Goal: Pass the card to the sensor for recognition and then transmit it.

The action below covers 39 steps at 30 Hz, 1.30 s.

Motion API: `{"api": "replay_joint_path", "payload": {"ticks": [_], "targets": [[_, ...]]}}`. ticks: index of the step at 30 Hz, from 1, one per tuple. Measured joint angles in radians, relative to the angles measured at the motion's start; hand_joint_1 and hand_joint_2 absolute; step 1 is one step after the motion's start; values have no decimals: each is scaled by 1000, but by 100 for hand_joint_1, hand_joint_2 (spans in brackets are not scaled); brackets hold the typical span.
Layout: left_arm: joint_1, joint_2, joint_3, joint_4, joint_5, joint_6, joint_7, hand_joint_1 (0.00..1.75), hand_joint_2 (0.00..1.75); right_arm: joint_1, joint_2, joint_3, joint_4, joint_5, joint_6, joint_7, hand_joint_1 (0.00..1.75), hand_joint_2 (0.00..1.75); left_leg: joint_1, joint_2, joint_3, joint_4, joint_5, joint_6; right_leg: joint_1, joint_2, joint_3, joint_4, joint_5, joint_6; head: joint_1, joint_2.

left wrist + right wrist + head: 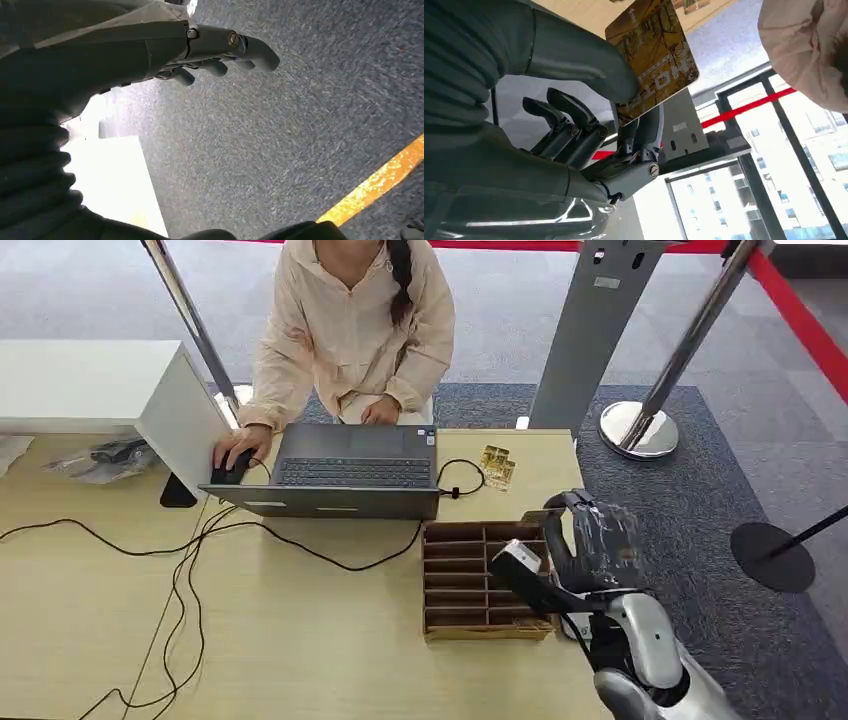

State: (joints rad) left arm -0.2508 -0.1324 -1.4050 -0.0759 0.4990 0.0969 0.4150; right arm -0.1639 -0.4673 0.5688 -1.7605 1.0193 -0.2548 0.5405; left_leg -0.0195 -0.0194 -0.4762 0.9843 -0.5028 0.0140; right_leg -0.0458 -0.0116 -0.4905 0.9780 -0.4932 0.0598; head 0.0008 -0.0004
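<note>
I see my right hand pinching the glossy gold card between thumb and fingers, above the slotted cardboard rack on the pale worktop. My left hand hangs over carpet, fingers loosely curled, holding nothing.

We see a glossy gold-printed card, looks like plastic, and a brown cardboard-looking slotted tray on the pale matt wood-grain table. Stanchion posts are shiny polished metal, and the grey carpet is rough and fuzzy.
</note>
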Motion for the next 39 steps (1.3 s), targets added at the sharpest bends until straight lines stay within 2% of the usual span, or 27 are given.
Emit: {"api": "replay_joint_path", "payload": {"ticks": [10,11,16,22,30,35,39], "targets": [[28,9,0,6,-19,-14,-11,0,0,-90,24,-11,-8,-45,-49,-13,175,175,0,2,0,0,0,0,0,0,0,0,0,0,0,0],[40,-2,1,-5,-17,-36,-26,0,0,-103,26,-11,-6,-50,-58,-12,175,175,0,2,0,0,0,0,0,0,-1,0,0,0,-3,0],[59,-38,1,-41,-28,-45,-34,0,0,-160,42,-13,12,-87,-109,-9,175,175,5,3,-4,3,0,0,4,0,-2,-1,1,0,3,0],[60,-38,0,-49,-42,-47,-32,0,0,-227,66,-11,59,-134,-160,-14,175,175,6,3,-3,3,0,0,6,0,-2,-1,1,0,2,0],[61,-38,0,-53,-47,-50,-32,0,0,-291,99,0,143,-176,-199,-31,175,175,7,2,-4,3,0,0,7,0,-2,0,1,0,3,0],[61,-38,0,-53,-47,-50,-32,0,0,-294,101,1,148,-178,-201,-31,175,175,7,2,-4,3,0,0,7,0,-2,0,1,0,3,0],[60,-38,0,-53,-46,-50,-32,0,0,-328,126,13,201,-197,-213,-42,175,175,7,2,-4,3,0,0,7,0,-2,0,1,0,3,0]]}}
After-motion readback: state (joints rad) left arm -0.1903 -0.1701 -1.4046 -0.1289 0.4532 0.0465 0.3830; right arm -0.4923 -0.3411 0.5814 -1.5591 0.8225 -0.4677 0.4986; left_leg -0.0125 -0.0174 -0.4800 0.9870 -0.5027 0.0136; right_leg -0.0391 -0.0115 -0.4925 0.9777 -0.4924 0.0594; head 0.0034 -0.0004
